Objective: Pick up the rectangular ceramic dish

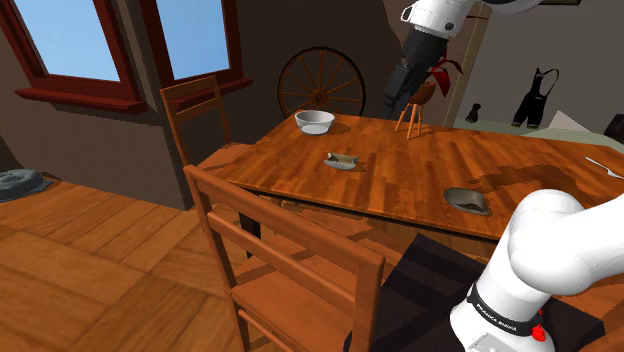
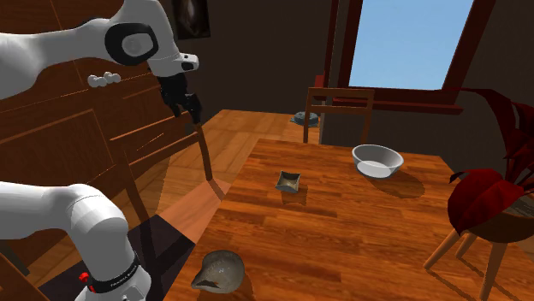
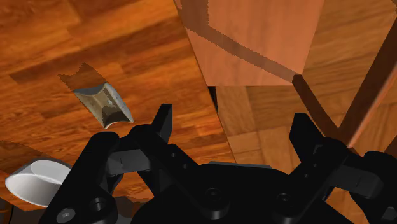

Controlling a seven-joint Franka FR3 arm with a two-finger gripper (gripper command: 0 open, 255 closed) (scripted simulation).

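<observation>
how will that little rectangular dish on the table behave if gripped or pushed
The small grey rectangular dish looks rigid and, being small, probably light. It sits flat on the wooden table, so it should slide, not roll. Its thin raised walls offer a grip but may chip.

This looks like the dining room of a rustic home. A broad table of glossy reddish-brown wooden planks (image 1: 420,170) stands on a warm plank floor (image 1: 90,260), with slat-backed wooden dining chairs (image 1: 290,270) drawn up to it. Crockery sits on the table: a round white bowl (image 1: 314,122) and a small grey rectangular dish (image 1: 343,160). Tall windows in dark red wooden frames (image 1: 70,40) open onto blue sky. An old spoked wooden wagon wheel (image 1: 320,85) leans against the dark wall as decoration, a black apron-like garment (image 1: 540,95) hangs farther along, and a red-leaved plant on a wooden-legged stand (image 2: 483,209) stands on the table's far edge.
</observation>
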